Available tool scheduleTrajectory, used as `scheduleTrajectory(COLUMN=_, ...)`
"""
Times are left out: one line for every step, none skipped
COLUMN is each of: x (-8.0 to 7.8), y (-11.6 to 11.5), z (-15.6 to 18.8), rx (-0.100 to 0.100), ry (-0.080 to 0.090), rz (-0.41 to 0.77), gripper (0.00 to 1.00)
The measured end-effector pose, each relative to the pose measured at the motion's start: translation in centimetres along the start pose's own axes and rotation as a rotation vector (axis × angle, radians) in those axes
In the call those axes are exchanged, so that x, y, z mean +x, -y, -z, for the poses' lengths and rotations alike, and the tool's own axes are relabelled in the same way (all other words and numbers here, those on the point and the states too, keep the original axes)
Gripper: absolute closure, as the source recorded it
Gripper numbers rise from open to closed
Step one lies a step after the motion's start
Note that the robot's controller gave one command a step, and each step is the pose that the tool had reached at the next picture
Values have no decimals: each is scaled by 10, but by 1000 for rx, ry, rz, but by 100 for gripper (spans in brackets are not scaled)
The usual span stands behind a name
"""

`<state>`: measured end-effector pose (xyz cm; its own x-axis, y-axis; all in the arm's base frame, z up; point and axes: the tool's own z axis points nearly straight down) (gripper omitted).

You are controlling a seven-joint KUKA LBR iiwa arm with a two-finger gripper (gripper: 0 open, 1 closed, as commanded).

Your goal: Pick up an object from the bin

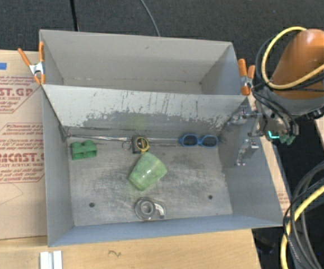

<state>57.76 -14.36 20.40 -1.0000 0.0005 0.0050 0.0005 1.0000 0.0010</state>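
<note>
You had the grey bin (151,102) spread wide under the camera, with its floor scuffed and its walls sloping in. Your arm (296,55) came in from the right with its orange cover and yellow cable; the gripper (244,153) hung over the bin's right sloping wall, just above the floor's right edge. Whether it was apart or together, you could not tell from this angle.

On to the loose things, big ones first. A pale green cup (147,171) lay on its side near the middle of the floor; a pair of blue glasses (198,140) sat against the back wall, the nearest thing to your gripper, yet clearly apart from it. A dark green block (83,149) sat well off at the left end of the back wall; a silvery ring (148,208) lay near the front edge, just below the cup. Smallest of the lot, a little black-and-yellow thing (141,144) rested at the back wall, just above the cup; what it was, you could not make out.
</note>
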Motion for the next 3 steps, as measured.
scheduleTrajectory(x=-15, y=-54, z=-43, rx=-2, ry=4, rz=-76, gripper=0)
scheduleTrajectory(x=-14, y=-51, z=-79, rx=0, ry=4, rz=-71, gripper=0)
scheduleTrajectory(x=-13, y=-123, z=-65, rx=-3, ry=8, rz=-48, gripper=0)
